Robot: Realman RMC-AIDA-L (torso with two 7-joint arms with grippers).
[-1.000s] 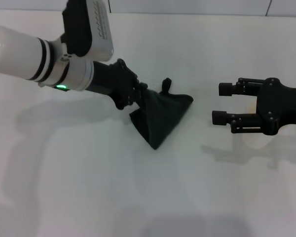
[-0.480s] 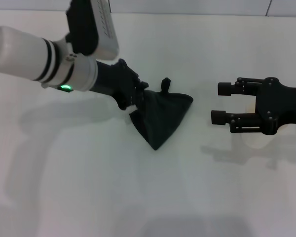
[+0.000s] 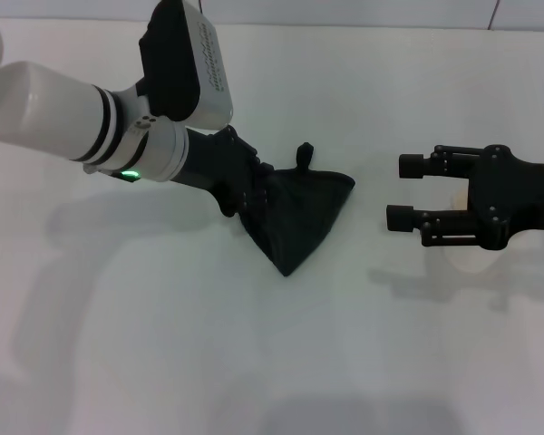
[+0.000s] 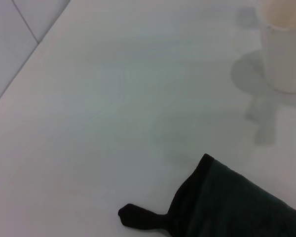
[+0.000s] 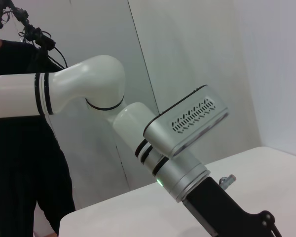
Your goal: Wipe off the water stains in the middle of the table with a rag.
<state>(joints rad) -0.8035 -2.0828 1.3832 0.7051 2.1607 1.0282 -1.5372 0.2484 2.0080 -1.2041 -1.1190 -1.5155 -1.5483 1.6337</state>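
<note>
The dark green-black rag [image 3: 301, 213] lies bunched on the white table [image 3: 163, 344], with its loop tab [image 3: 304, 154] pointing to the far side. My left gripper [image 3: 251, 188] is opening at the rag's left edge. The left wrist view shows the rag's corner [image 4: 237, 207] and tab [image 4: 138, 217]. The water stains show in no view. My right gripper [image 3: 404, 191] is open and empty, and hovers to the right of the rag.
A white paper cup [image 3: 471, 256] stands under my right gripper, mostly hidden by it; it also shows in the left wrist view [image 4: 285, 54]. The right wrist view shows my left arm [image 5: 182, 163] and a person in black [image 5: 19, 163] beyond the table.
My left arm has swung a little to the right and turned at the wrist, pushing the rag's left edge slightly. The right arm has stayed still.
</note>
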